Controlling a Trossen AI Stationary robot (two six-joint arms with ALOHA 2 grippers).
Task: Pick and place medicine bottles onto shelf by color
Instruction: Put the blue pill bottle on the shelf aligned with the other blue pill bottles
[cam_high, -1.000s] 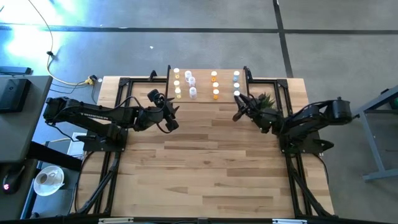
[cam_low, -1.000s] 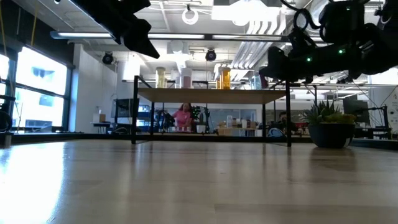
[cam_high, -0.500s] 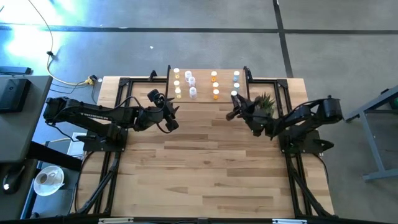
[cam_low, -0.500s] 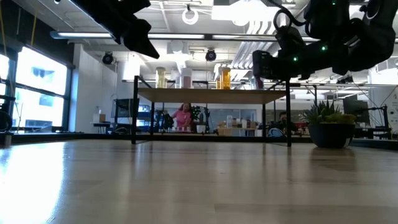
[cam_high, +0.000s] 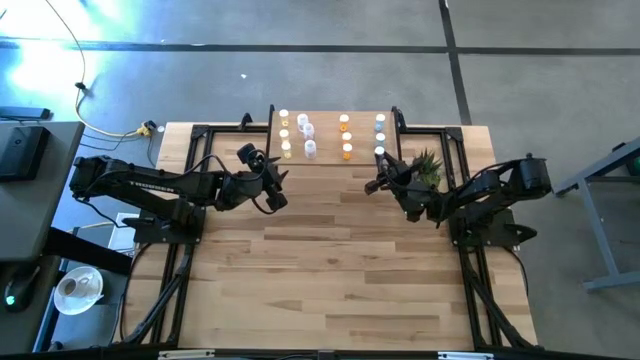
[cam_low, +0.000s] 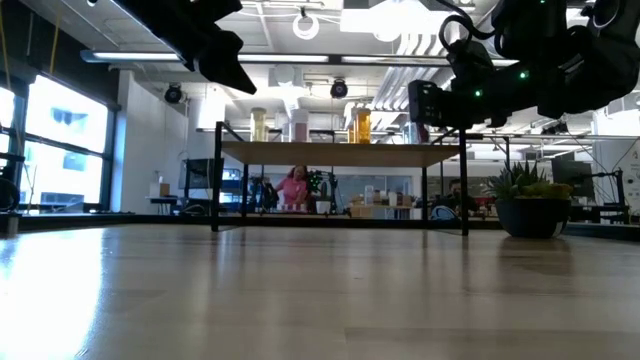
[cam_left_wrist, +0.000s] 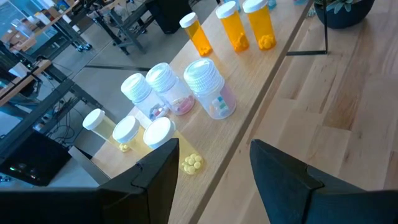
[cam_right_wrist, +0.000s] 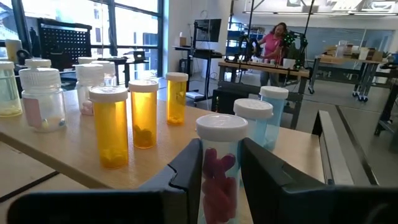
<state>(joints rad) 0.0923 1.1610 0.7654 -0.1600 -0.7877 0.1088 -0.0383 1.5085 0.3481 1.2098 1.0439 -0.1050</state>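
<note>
Right gripper (cam_right_wrist: 214, 180) is clamped on a clear bottle with pinkish-red pills (cam_right_wrist: 221, 163) and a white cap, holding it on the shelf at the front edge, next to the little potted plant (cam_high: 425, 165). On the shelf there's already a row of three orange bottles (cam_right_wrist: 143, 113), two blue-tinted ones (cam_right_wrist: 273, 109) behind the held bottle, a bunch of clear white-capped ones (cam_left_wrist: 210, 90), and the yellow ones (cam_left_wrist: 126, 132) at the far end.

Left gripper (cam_left_wrist: 211, 171) is just hanging over the wooden surface (cam_high: 340, 260) near the shelf's other end, fingers apart, nothing in them. A person in a pink top (cam_right_wrist: 273, 43) is way back in the room.
</note>
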